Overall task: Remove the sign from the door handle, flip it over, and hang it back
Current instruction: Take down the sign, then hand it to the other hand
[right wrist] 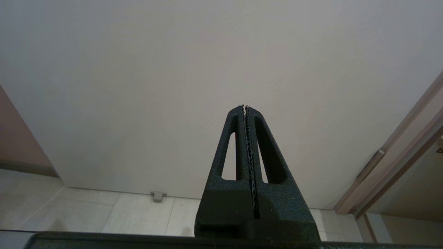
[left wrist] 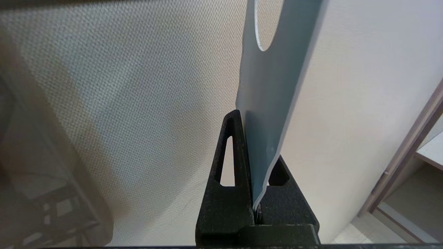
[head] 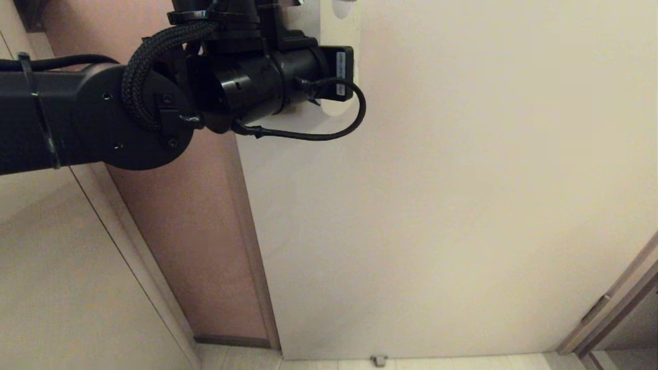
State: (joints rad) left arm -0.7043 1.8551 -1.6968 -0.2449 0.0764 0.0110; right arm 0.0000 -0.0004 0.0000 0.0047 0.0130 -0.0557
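Observation:
My left gripper [left wrist: 256, 145] is shut on the sign's [left wrist: 273, 90] lower end. The sign's teal-blue face shows in the left wrist view, with its oval hole [left wrist: 270, 24] above the fingers. In the head view the sign [head: 340, 36] shows white at the top edge, held up against the white door [head: 462, 180], with my left wrist [head: 247, 77] in front of it. The door handle is out of view. My right gripper [right wrist: 245, 107] is shut and empty, low down, facing the door's bottom part.
The door's free edge [head: 252, 231] stands beside a pinkish wall [head: 205, 231]. A small grey door stop [head: 379, 359] sits on the tiled floor below the door. A brown door frame [head: 617, 303] runs at the lower right.

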